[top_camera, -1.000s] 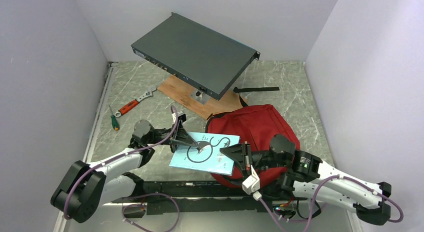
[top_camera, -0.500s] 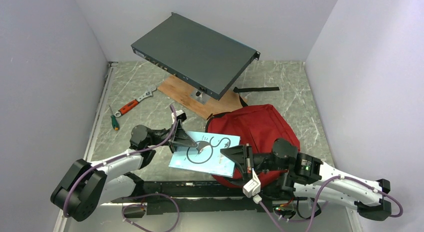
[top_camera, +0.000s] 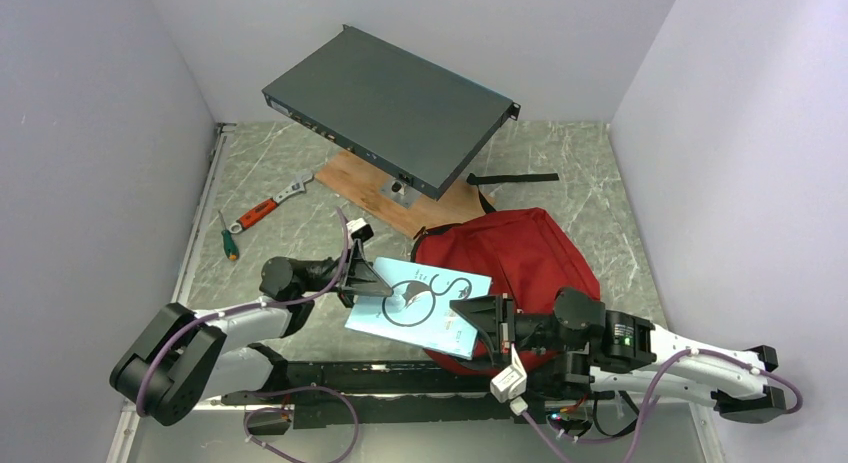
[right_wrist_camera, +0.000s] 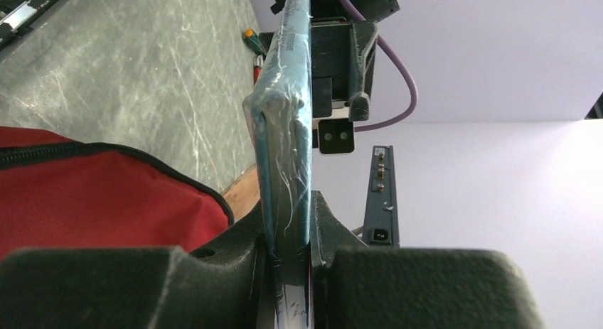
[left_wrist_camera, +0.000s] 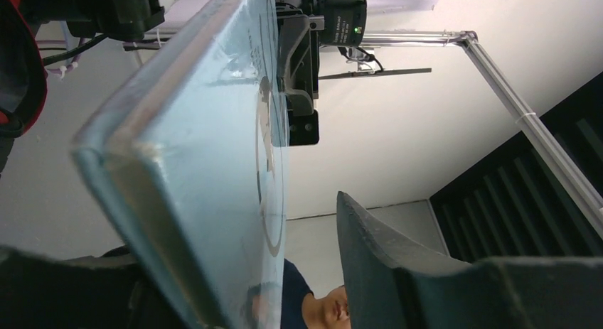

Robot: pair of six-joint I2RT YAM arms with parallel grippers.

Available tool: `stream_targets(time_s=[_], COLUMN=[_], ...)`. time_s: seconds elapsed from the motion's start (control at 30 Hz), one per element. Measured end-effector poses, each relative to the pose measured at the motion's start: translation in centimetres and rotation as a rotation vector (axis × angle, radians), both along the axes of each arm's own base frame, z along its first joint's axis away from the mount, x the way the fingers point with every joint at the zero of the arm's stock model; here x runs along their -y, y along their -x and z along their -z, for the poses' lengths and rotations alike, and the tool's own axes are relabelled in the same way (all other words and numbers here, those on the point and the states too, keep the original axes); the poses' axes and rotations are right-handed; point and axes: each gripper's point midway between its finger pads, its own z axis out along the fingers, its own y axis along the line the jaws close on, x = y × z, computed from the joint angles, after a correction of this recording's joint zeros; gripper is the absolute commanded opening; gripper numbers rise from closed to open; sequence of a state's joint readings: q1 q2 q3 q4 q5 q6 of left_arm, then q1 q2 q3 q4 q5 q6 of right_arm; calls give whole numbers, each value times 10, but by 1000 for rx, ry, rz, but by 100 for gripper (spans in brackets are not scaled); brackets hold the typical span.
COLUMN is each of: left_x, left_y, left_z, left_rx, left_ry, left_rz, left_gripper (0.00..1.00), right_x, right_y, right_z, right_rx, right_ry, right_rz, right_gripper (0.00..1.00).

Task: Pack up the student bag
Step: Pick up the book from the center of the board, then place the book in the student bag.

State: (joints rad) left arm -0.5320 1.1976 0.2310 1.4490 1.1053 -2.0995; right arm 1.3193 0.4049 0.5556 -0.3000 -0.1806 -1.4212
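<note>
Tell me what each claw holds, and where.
Right claw pinches the blue book by its right edge. Left claw stands open around the left edge, not clamping.

1 student bag | 1 book | 1 metal box | 1 wooden board | tools — 2: wrench, screwdriver

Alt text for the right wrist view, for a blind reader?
The right fingers pinch a light blue, plastic-wrapped book, seen edge-on. Left of it is the red student bag, with the grey marbled table beyond.
</note>
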Motion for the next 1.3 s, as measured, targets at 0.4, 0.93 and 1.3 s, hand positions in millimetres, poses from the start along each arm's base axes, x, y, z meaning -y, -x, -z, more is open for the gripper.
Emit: stream_targets(time_s=[0.4,0.93,1.3], left_x=[1,-17,-71], left_y=[-1,-29,-45], left_z=[6,1,20], left_rx=[-17,118,185], left_ry=[-18,-231,-611], left_rz=[12,-204,-562], left_gripper=[10,0,0], right_x=[2,3,23], right_y=[2,-4,26], right_z=[-4,10,3], right_rx=[-1,-240,-745], right_ry=[-15,31,-71], right_rz=[3,98,90], right_gripper=[0,100,100])
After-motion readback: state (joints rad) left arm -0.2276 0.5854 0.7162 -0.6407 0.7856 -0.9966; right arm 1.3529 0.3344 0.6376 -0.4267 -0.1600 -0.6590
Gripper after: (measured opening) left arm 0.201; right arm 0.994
